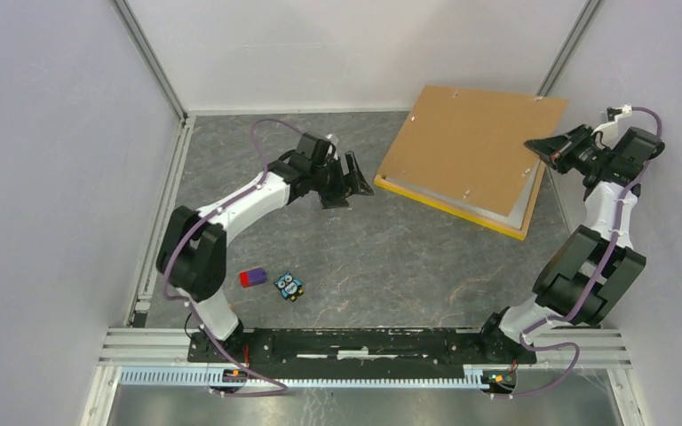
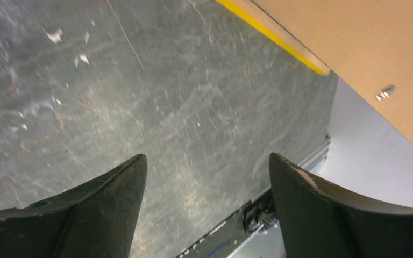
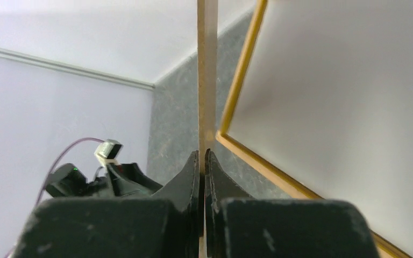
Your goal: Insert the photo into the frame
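Note:
The frame (image 1: pixel 448 209), with its thin yellow-orange border, lies flat at the back right of the table. Inside it shows a plain white sheet (image 3: pixel 344 107), the photo back side up as far as I can tell. A brown hardboard backing panel (image 1: pixel 471 142) hangs tilted over the frame and covers most of it. My right gripper (image 1: pixel 537 145) is shut on that panel's right edge, which runs edge-on between the fingers (image 3: pixel 203 152). My left gripper (image 1: pixel 355 182) hovers open and holds nothing, just left of the frame's near-left corner (image 2: pixel 279 40); its fingers (image 2: pixel 118 204) stand wide apart.
A small purple-and-red block (image 1: pixel 252 278) and a blue owl toy (image 1: pixel 289 286) lie on the grey table near the left arm's base. White walls close the space on three sides, and the right arm stands close to the right wall (image 1: pixel 675 71).

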You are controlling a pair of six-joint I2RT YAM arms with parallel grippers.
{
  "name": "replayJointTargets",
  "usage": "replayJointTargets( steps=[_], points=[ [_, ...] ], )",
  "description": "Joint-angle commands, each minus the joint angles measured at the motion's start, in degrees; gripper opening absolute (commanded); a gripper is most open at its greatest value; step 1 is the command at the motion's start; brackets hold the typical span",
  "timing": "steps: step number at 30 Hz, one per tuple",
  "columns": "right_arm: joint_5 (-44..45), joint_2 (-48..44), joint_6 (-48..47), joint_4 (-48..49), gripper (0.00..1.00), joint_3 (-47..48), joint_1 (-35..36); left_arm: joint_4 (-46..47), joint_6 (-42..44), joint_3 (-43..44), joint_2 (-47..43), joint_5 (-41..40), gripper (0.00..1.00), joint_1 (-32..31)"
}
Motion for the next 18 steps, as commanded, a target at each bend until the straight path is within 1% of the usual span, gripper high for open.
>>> replayJointTargets(
  steps=[1,2,4,6,9,13,15,18],
  points=[
    [-4.79,-3.62,15.22,20.47,0.0,-1.29,-1.56,3.17,1.87,6.65,6.6,-7.57,0.84,-0.33],
    [-5.09,-3.9,18.23,24.54,0.0,-1.88,-1.62,3.7,1.7,7.86,8.47,-8.2,0.82,-0.35],
    [-6.0,-3.87,21.84,28.5,0.0,-1.72,-1.69,4.76,1.53,9.75,11.77,-9.63,0.81,-0.36],
    [-6.84,-3.68,22.02,28.34,0.0,-0.73,-1.68,4.73,2.18,12.78,15.34,-9.45,0.81,-0.42],
    [-7.14,-4.44,20.21,26.5,0.0,-0.47,-2.24,2.63,5.28,19.84,21.6,-8.78,0.85,-0.86],
    [-5.99,-5.87,17.51,23.5,0.0,-0.62,-3.24,-0.55,8.7,27.95,27.94,-11.53,0.86,-1.8],
    [-5.01,-6.18,17.61,23.47,0.0,-0.98,-4.03,-2.21,9.77,31.89,30.87,-13.28,0.84,-2.14],
    [-4.11,-6.37,17.62,23.56,0.0,-1.23,-5.03,-3.97,10.25,36.95,35.04,-15.55,0.76,-2.49]
  ],
)
